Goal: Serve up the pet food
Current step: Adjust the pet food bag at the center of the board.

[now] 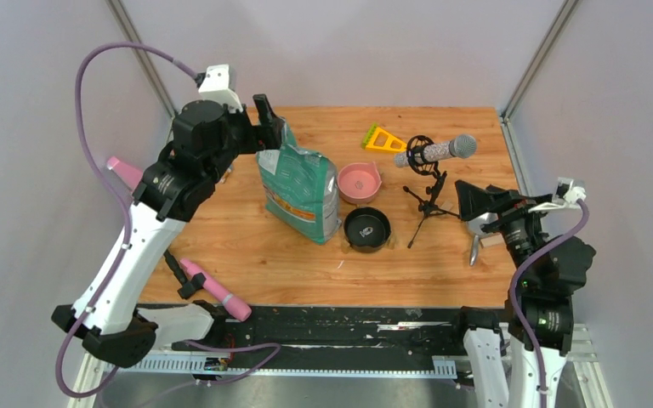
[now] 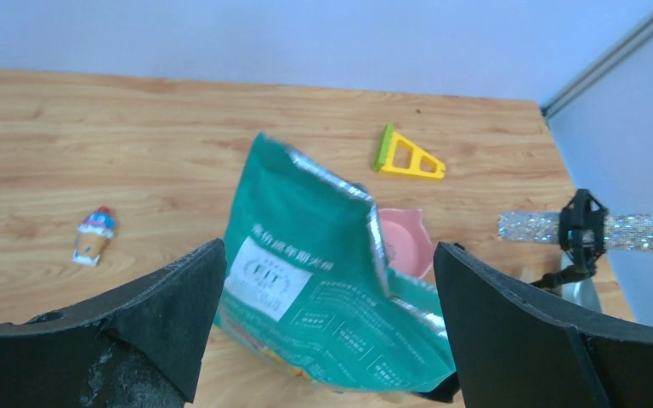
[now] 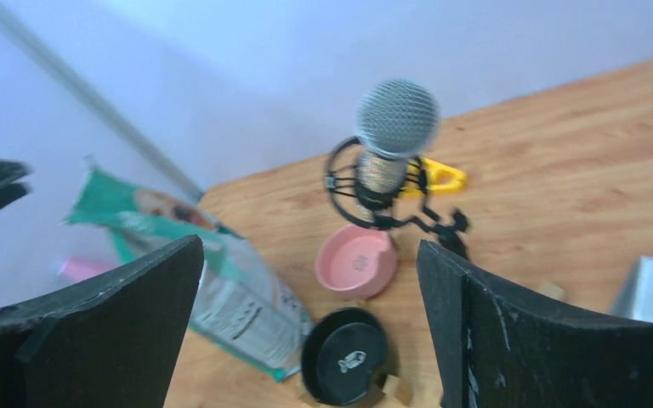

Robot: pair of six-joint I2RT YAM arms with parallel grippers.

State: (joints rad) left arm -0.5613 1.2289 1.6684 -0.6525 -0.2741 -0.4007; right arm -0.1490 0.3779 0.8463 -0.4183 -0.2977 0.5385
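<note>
The pet food itself is hidden; only its teal-green bag (image 1: pixel 299 191) shows, standing at the table's middle with its torn silver-lined top open. My left gripper (image 1: pixel 268 127) hovers open just left of and above the bag's top. In the left wrist view the bag (image 2: pixel 323 280) fills the gap between the wide jaws of my left gripper (image 2: pixel 327 248), and neither finger touches it. A pink bowl (image 1: pixel 359 181) and a black bowl (image 1: pixel 366 228) sit right of the bag, both without food. My right gripper (image 1: pixel 469 201) stays open at the right, holding nothing, and the right wrist view of this gripper (image 3: pixel 310 242) looks over both bowls.
A microphone on a small tripod (image 1: pixel 434 153) stands right of the bowls. A yellow triangular piece (image 1: pixel 383 138) lies at the back. A grey metal scoop (image 1: pixel 474 242) rests below my right gripper. A pink-handled tool (image 1: pixel 212 289) lies at the front left. A small toy (image 2: pixel 93 234) lies left of the bag.
</note>
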